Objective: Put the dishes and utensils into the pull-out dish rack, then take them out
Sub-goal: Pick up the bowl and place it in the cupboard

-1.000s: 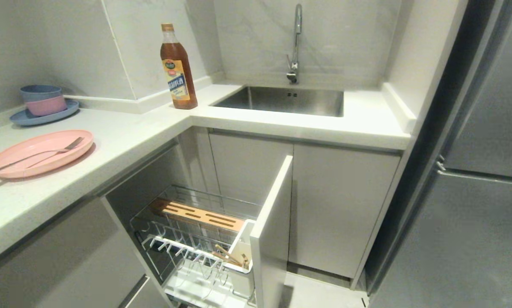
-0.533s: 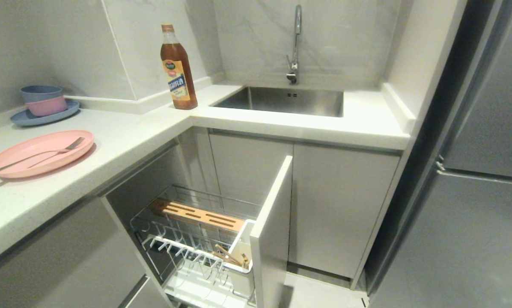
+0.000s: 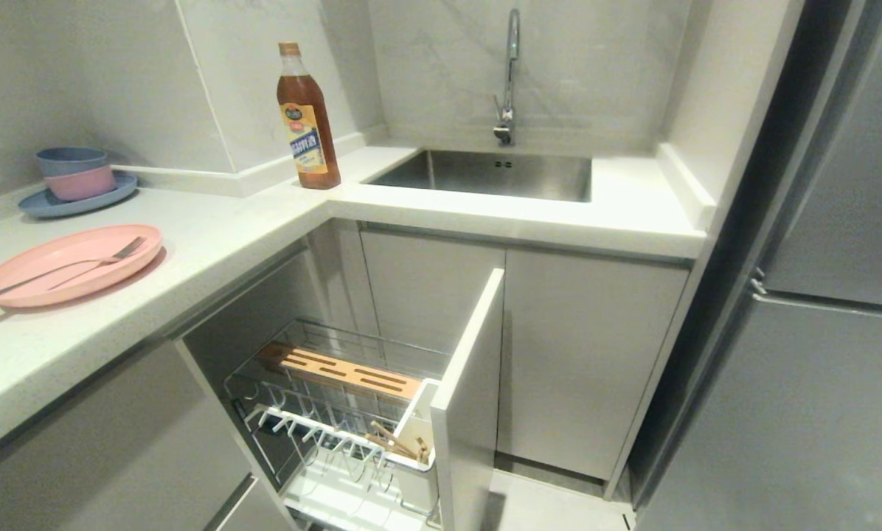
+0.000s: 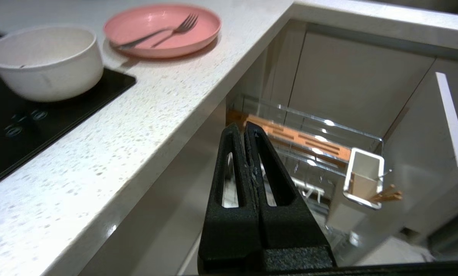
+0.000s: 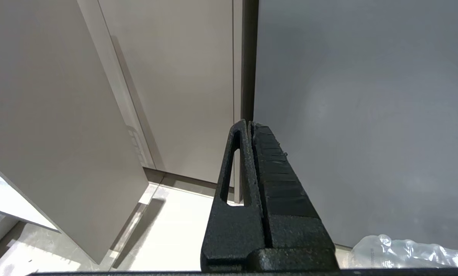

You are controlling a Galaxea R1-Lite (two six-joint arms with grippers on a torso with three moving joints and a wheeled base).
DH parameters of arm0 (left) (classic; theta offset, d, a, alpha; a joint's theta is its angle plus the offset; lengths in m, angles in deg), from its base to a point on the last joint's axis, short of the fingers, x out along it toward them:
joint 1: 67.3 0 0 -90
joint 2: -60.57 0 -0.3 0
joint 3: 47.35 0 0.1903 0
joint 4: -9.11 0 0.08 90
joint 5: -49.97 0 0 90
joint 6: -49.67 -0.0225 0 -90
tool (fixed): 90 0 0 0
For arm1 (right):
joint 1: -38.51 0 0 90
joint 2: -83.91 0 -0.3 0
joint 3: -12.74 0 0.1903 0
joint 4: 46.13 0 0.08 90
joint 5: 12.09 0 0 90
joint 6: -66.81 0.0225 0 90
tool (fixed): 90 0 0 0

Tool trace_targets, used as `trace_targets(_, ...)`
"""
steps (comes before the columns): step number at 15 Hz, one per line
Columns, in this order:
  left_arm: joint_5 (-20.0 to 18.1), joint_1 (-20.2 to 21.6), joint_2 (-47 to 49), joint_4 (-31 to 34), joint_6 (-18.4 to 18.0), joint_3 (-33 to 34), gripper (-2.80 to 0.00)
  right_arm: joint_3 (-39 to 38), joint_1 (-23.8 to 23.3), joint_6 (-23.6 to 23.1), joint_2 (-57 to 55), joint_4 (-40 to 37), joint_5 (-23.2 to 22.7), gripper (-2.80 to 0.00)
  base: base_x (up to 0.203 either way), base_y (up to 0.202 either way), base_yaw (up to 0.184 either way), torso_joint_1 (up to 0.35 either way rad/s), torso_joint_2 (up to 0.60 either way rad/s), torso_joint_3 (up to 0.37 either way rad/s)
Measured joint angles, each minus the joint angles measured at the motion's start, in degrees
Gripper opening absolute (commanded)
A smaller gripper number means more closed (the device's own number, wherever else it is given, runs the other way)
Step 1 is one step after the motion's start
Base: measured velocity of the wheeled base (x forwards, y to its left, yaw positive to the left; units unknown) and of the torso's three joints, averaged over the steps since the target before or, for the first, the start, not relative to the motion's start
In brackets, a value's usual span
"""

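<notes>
- The flat round pink plate [image 3: 70, 263] lies on the speckled white countertop [image 3: 212, 243] at about nine o'clock in the head view, with the slim silver metal fork [image 3: 65, 266] resting across it, tines toward the wall.
- The cream-white round bowl [image 4: 45, 61] shows only in the left wrist view, standing partly on the black glass cooktop [image 4: 30, 122], just beside the plate.
- The pull-out dish rack [image 3: 338, 420], a chrome wire basket with a pale grey front panel [image 3: 470, 398], stands drawn out at six o'clock in the head view, below the counter.
- In it a slotted wooden strip [image 3: 345, 372] lies along the far side, and the pale wooden chopsticks [image 3: 397, 442] lean in the white utensil caddy [image 3: 419, 464] against the front panel.
- The left gripper [image 4: 246, 128] hangs off the counter's edge above the rack, its black fingers pressed together with nothing between them.
- The right gripper [image 5: 249, 124] is held nearly level by a grey cabinet door [image 5: 60, 115], fingers likewise closed and empty.
- At ten o'clock stands a blue plate with stacked blue and pink bowls [image 3: 76, 184]; at eleven, a brown bottle [image 3: 307, 118] beside the steel sink [image 3: 492, 173].
</notes>
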Motion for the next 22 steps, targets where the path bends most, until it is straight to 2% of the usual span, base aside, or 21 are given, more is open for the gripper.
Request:
trace_targets(3,-4.25,0.04,-11.47,-11.15,-3.67,18.29,-2.8,0.0,0.0,0.0,-0.01,0.0,0.0,-2.8,0.0,0.0,0.0,0.0,0.0,0.0)
trace_targets(6,-9.25,0.04,-19.39,-16.38,-1.72,30.41,-2.8,0.0,0.0,0.0,-0.02,0.0,0.0,-2.8,0.0,0.0,0.0,0.0,0.0,0.0)
trace_targets(9,-9.81,0.04,-22.2,-21.83,-1.24,39.49,-2.8,0.0,0.0,0.0,-0.02,0.0,0.0,-2.8,0.0,0.0,0.0,0.0,0.0,0.0)
trace_targets(11,-10.01,0.04,-22.85,-28.0,-1.8,42.56,-2.8,0.0,0.0,0.0,-0.02,0.0,0.02,-2.8,0.0,0.0,0.0,0.0,0.0,0.0)
trace_targets(12,-10.74,0.04,-23.0,-28.56,-1.82,43.25,-2.8,0.0,0.0,0.0,-0.02,0.0,0.0,-2.8,0.0,0.0,0.0,0.0,0.0,0.0)
trace_targets(15,-14.03,0.02,-23.15,-23.25,-0.33,43.77,-2.8,0.0,0.0,0.0,0.0,0.0,0.0,-2.8,0.0,0.0,0.0,0.0,0.0,0.0)
trace_targets(22,-14.09,0.02,-23.22,-24.11,0.43,43.92,-2.8,0.0,0.0,0.0,-0.02,0.0,0.0,-2.8,0.0,0.0,0.0,0.0,0.0,0.0)
